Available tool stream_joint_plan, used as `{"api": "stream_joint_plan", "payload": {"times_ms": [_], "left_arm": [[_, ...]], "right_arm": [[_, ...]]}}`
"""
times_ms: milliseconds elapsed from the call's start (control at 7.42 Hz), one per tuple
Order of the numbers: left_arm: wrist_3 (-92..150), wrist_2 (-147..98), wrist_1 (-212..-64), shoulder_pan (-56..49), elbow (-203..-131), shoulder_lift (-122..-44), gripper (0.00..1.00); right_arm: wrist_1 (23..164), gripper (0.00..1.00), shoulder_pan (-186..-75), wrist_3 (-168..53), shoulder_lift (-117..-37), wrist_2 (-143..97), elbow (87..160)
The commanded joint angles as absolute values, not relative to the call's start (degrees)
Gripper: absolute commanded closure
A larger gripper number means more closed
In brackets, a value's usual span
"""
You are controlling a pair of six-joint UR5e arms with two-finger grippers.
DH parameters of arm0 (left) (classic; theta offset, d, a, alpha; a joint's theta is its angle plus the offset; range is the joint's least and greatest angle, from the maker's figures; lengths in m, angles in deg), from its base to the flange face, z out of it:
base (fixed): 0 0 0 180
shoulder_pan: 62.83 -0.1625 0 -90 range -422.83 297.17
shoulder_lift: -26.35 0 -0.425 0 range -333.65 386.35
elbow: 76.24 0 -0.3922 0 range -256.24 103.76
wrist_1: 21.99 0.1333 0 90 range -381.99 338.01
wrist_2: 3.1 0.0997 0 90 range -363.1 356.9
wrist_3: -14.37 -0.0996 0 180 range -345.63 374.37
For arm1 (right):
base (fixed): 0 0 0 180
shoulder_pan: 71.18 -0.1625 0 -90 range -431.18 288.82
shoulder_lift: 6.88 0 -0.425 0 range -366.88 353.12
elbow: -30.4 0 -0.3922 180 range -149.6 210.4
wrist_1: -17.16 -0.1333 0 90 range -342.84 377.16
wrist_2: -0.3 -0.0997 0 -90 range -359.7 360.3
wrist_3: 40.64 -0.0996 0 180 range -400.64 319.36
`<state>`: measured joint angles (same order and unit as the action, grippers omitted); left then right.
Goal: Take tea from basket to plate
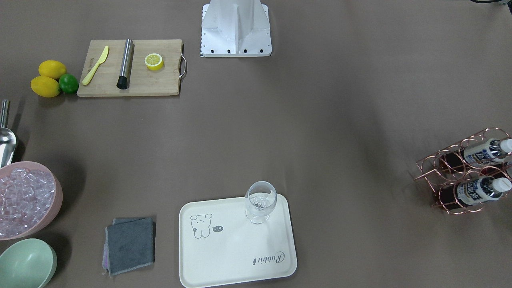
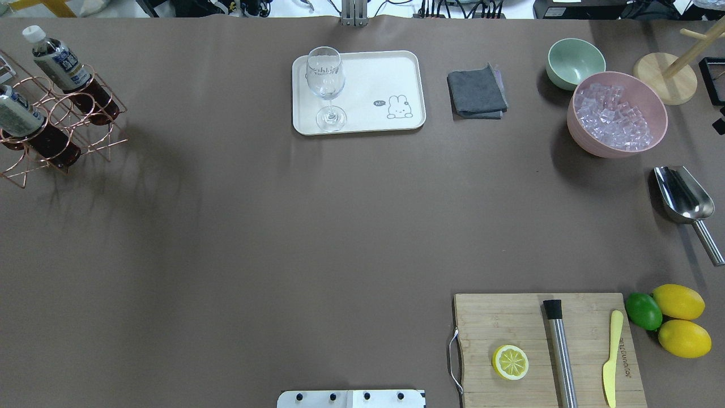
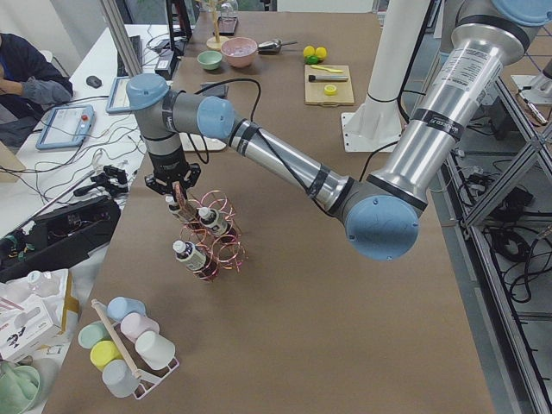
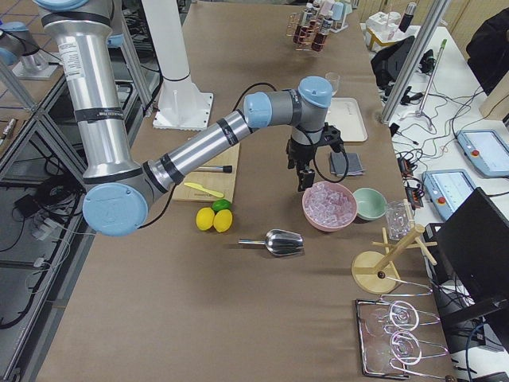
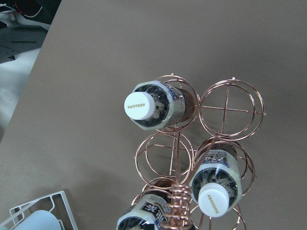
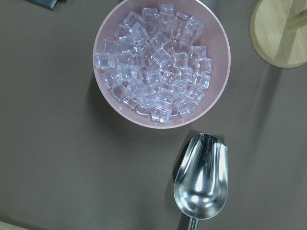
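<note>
- The left gripper (image 3: 178,195) hangs just above the shiny copper wire basket (image 3: 211,246), left of the middle in the left side view. I cannot tell how wide its fingers are, or if they touch a bottle.
- The right gripper (image 4: 305,180) hangs by the round pink bowl (image 4: 329,205) of clear ice cubes, in the middle of the right side view. It is wide open.
- The small clear bottles of dark brown tea (image 5: 152,106) sit tilted in the basket rings. The left wrist view shows one at the upper middle and one at the lower right. A third is cut off at the bottom edge.
- The upper bottle's white cap (image 5: 139,105) reads "SUNTORY". The blue-and-cream labels are too small to read.
- The cream-white plate (image 1: 236,256) with rounded corners lies at the bottom middle of the front view, well apart from the basket. It reads "Rabbit". A clear wine glass (image 1: 260,202) stands on its upper right corner.
</note>
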<state>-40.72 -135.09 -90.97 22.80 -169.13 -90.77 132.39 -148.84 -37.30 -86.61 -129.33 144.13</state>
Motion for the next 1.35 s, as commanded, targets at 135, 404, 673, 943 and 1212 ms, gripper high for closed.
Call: {"api": "stream_joint_plan", "payload": {"times_ms": [135, 404, 673, 943, 1212], "left_arm": [[-38.47, -136.59, -83.02, 21.64, -171.68, -95.54, 1.0], [-36.16, -136.87, -82.38, 20.67, -176.06, -95.38, 1.0], [-44.81, -134.17, -88.39, 18.91, -180.03, -95.37, 1.0], [-46.27, -133.78, -89.05, 16.46, -184.67, -95.46, 1.0], [-43.75, -137.3, -95.2, 11.89, -185.58, -95.9, 1.0]], "right_arm": [[133.09, 0.0, -149.49, -37.3, -86.69, -129.42, 144.4], [133.35, 0.0, -150.71, -37.3, -86.69, -129.51, 144.4], [133.79, 0.0, -152.3, -37.22, -87.38, -129.69, 145.53], [137.13, 0.0, -152.66, -37.22, -86.78, -129.6, 146.59], [137.13, 0.0, -152.66, -37.22, -86.77, -129.42, 146.59]]}}
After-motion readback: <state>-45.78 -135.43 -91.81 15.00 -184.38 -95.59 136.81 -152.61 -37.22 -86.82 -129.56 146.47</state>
